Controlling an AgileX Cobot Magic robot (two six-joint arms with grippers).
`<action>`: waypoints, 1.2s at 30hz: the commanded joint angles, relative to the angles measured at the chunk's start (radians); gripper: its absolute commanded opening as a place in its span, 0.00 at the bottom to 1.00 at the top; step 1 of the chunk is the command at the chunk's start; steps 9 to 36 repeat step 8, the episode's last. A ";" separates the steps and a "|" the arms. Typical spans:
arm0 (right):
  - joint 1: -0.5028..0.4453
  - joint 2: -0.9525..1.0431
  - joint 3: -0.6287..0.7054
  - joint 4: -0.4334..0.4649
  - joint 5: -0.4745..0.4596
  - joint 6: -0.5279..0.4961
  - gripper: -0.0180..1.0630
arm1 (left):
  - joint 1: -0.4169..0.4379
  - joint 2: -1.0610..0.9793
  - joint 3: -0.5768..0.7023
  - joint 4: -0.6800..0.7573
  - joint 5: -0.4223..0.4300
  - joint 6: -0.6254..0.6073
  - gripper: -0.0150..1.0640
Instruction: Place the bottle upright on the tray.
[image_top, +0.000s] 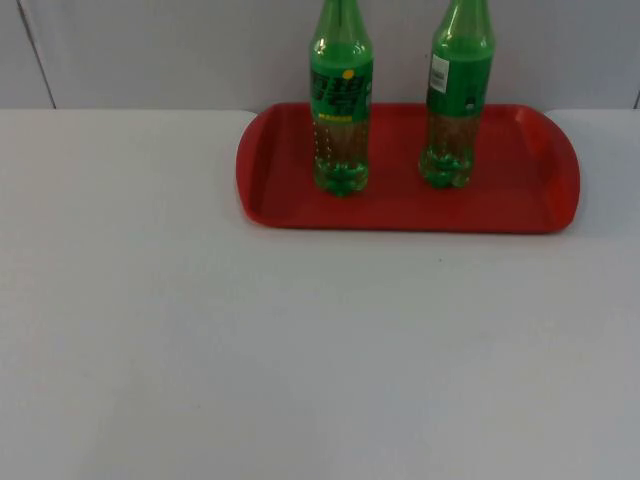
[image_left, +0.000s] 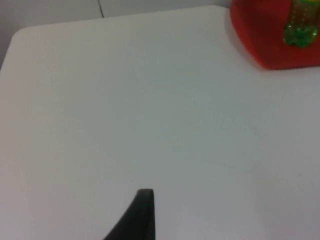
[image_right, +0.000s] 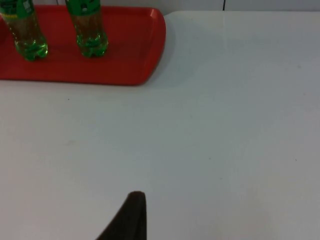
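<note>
Standing bottles (image_top: 341, 110), tops cut off.

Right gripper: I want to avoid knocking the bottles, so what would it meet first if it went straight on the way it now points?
Probably bare white table; the red tray and both green bottles sit off to one side, though depth is unclear.
</note>
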 joint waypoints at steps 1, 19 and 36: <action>-0.006 -0.004 0.001 0.004 -0.010 -0.001 0.99 | 0.040 -0.004 0.004 0.000 -0.002 -0.001 0.95; -0.006 -0.004 0.001 0.004 -0.010 -0.001 0.99 | 0.132 -0.004 0.004 0.000 -0.002 -0.001 0.95; -0.006 -0.004 0.001 0.004 -0.010 -0.001 0.99 | 0.132 -0.004 0.004 0.000 -0.002 -0.001 0.95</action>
